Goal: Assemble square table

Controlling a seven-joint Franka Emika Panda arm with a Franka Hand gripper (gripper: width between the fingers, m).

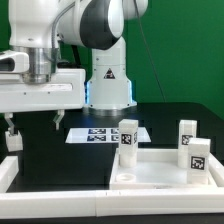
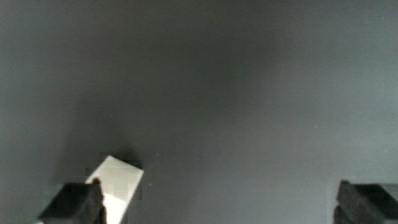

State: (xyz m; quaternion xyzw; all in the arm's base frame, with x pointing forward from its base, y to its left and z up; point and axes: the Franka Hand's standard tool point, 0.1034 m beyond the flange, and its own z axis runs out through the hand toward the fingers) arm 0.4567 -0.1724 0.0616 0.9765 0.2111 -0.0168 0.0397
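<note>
The square table's white panel (image 1: 160,168) lies flat at the exterior view's lower right. Three short white tagged legs stand upright on or by it: one at its far-left corner (image 1: 127,142) and two at the right (image 1: 186,133) (image 1: 198,156). My gripper (image 1: 12,136) hangs at the exterior view's far left, well away from the panel, above the black table. In the wrist view the gripper (image 2: 217,198) is open wide and holds nothing. A slanted white piece (image 2: 118,184) shows on the dark table just beside one fingertip (image 2: 73,203); I cannot tell what it is.
The marker board (image 1: 100,135) lies flat in front of the robot's base (image 1: 108,85). Plain white bars border the work area at the exterior view's left (image 1: 8,172) and along the front (image 1: 70,205). A green wall stands behind.
</note>
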